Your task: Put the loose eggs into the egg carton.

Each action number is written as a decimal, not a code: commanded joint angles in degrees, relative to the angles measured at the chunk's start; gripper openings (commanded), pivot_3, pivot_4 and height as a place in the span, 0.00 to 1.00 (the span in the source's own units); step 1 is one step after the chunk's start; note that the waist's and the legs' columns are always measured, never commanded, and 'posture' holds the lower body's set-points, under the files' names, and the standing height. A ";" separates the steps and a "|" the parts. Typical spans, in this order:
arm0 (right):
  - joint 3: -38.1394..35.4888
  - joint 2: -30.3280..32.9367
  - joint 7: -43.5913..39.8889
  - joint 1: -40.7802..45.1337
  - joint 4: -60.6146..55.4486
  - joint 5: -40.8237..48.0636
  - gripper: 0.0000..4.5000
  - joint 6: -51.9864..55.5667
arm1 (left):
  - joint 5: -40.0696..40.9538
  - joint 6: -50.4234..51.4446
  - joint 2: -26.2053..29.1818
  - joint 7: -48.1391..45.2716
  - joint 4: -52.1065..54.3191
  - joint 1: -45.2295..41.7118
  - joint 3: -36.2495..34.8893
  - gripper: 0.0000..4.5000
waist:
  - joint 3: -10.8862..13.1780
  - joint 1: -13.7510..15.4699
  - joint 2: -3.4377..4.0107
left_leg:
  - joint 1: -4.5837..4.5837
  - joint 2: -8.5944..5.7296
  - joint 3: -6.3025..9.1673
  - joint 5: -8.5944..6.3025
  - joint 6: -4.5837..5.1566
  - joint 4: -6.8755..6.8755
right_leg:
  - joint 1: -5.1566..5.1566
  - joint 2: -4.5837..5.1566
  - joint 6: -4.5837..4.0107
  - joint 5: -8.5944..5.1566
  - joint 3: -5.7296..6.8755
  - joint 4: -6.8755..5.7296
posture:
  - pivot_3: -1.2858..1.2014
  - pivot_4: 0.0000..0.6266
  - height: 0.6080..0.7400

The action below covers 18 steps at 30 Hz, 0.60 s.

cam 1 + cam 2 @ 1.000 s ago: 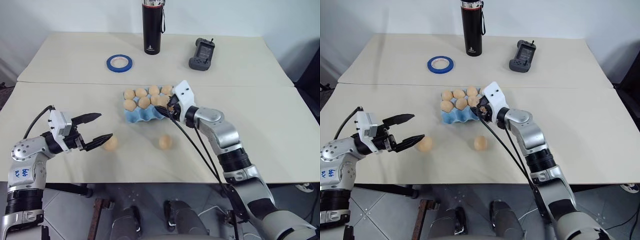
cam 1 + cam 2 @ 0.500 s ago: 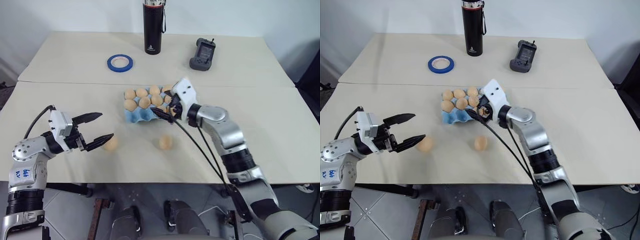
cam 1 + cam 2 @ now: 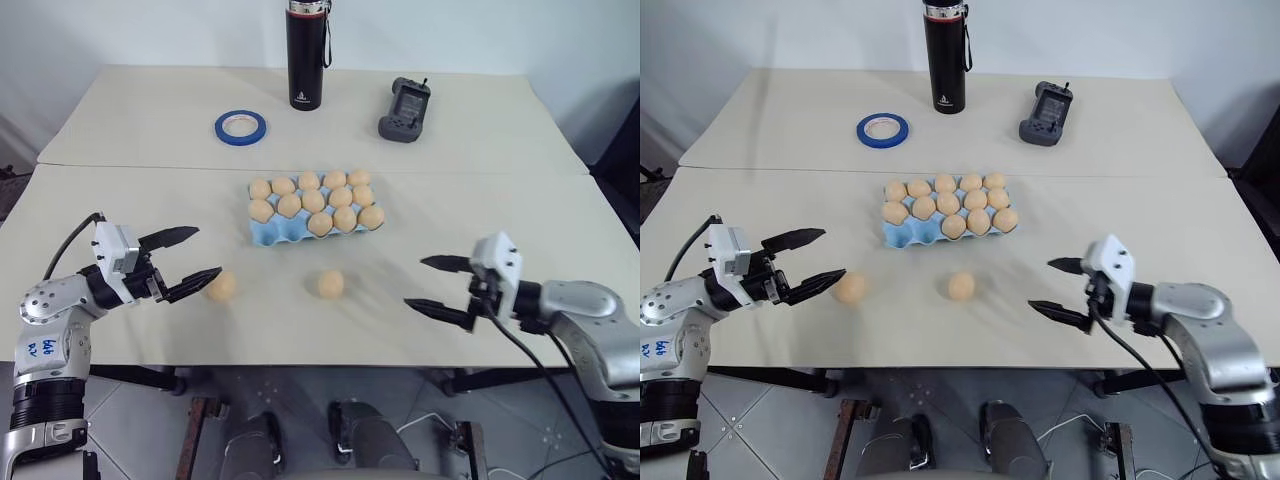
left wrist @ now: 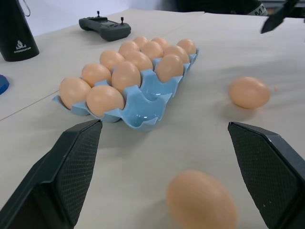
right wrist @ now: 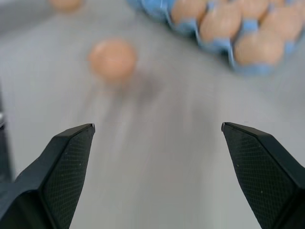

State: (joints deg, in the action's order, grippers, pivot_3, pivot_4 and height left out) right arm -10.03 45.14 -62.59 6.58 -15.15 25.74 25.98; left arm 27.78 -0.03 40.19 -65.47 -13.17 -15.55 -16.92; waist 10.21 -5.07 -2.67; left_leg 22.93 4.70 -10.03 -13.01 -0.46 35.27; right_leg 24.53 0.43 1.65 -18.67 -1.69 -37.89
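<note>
The light blue egg carton [image 3: 272, 233] lies mid-table and holds several eggs; its front-left cups are bare. Two loose eggs rest on the table in front of it: one [image 3: 222, 286] just past my left gripper's fingertips, the other [image 3: 331, 284] nearer the middle. My left gripper [image 3: 209, 252] is open, level, pointing at the nearer egg [image 4: 202, 200] without touching it. My right gripper [image 3: 414, 283] is open and empty, to the right of the middle egg [image 5: 113, 58] and well apart from the carton [image 5: 248, 28].
At the back of the table are a black bottle [image 3: 305, 55], a blue tape ring [image 3: 239, 125] and a grey handheld controller [image 3: 404, 108]. A seam between two tabletops runs behind the carton. The table's front edge is close below both grippers.
My right gripper has opened and drawn back from the carton's right end toward the right front of the table, uncovering the eggs there. The left gripper and both loose eggs have stayed put.
</note>
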 commanded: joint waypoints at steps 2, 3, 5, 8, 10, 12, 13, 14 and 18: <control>-3.17 2.26 -1.89 -1.70 -1.02 1.74 0.99 -1.93 | 0.66 -0.99 1.54 -0.63 -0.40 -0.64 -1.91 1.00 | 0.00 0.17 0.00 | -0.03 0.00 0.01 0.05 0.00 0.00 | -0.02 0.00 -0.02 0.01 0.00 -0.01 | 0.52 0.24 1.00; -3.16 2.31 -1.86 -1.88 -1.34 1.88 0.99 -1.90 | 0.66 -1.01 1.67 -0.71 -0.55 -0.70 -1.95 1.00 | 0.00 0.21 0.00 | -0.03 -0.01 0.02 0.05 -0.01 0.00 | -0.02 0.01 -0.02 0.01 0.00 0.00 | 0.52 0.24 1.00; -2.57 2.08 -1.26 -1.68 -2.00 1.78 0.99 -1.72 | 0.63 -1.02 1.90 -0.88 -0.77 -0.81 -2.04 1.00 | 0.00 0.27 0.00 | -0.02 -0.02 0.02 0.04 -0.03 0.01 | -0.04 0.04 -0.01 0.04 0.00 0.03 | 0.52 0.24 1.00; -0.56 0.25 1.80 0.54 -3.56 1.53 0.99 -0.79 | 0.75 -0.76 2.20 -1.07 -0.73 -0.95 -2.18 1.00 | 0.00 0.23 0.00 | 0.00 -0.04 0.02 0.01 -0.07 0.01 | -0.04 0.07 0.00 0.04 0.00 0.04 | 0.52 0.24 1.00; 2.83 -3.06 6.42 4.16 -5.88 1.53 0.99 1.88 | 0.91 -0.44 2.32 -1.00 -0.21 -0.79 -2.22 1.00 | 0.00 -0.04 0.00 | 0.00 -0.03 0.02 0.02 -0.07 0.01 | -0.03 0.06 -0.01 0.04 0.00 0.03 | 0.52 0.24 1.00; 6.28 -6.22 10.52 7.16 -6.66 -0.45 0.99 2.91 | 0.99 -0.25 2.30 -0.97 0.20 -0.59 -2.32 1.00 | 0.00 -0.17 0.00 | 0.01 0.00 0.02 0.05 -0.14 0.01 | 0.03 0.04 -0.06 0.06 -0.01 -0.01 | 0.52 0.24 1.00; 7.96 -7.58 12.70 8.63 -6.09 -1.63 0.99 4.26 | 0.95 -0.26 2.27 -0.90 0.22 -0.59 -2.37 1.00 | 0.00 -0.15 0.00 | 0.00 0.01 0.04 0.07 -0.17 0.00 | 0.03 0.03 -0.07 0.06 0.00 -0.03 | 0.52 0.24 1.00; 9.48 -8.87 14.50 9.89 -5.40 -2.76 0.99 5.05 | 0.94 -0.21 2.23 -0.81 0.33 -0.55 -2.40 1.00 | 0.00 0.00 0.00 | 0.00 0.01 0.05 0.08 -0.19 0.00 | 0.04 0.02 -0.09 0.05 0.01 -0.06 | 0.52 0.24 1.00; 14.52 -13.91 18.33 13.52 -3.93 -4.29 0.99 6.93 | 1.00 0.13 2.03 -0.36 1.43 0.07 -2.48 1.00 | -0.01 0.29 -0.01 | 0.11 -0.01 0.05 0.08 -0.17 0.00 | 0.09 0.07 -0.09 0.05 0.03 -0.01 | 0.52 0.24 1.00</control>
State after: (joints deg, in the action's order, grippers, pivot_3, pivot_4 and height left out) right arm 3.32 32.38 -45.87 18.86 -18.79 21.82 32.26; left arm 27.79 0.13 41.45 -66.09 -14.01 -15.50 -18.08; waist 10.20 -4.79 -2.68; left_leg 23.06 4.69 -9.98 -12.93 -0.62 35.27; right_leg 24.62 0.52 1.56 -18.62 -1.64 -37.88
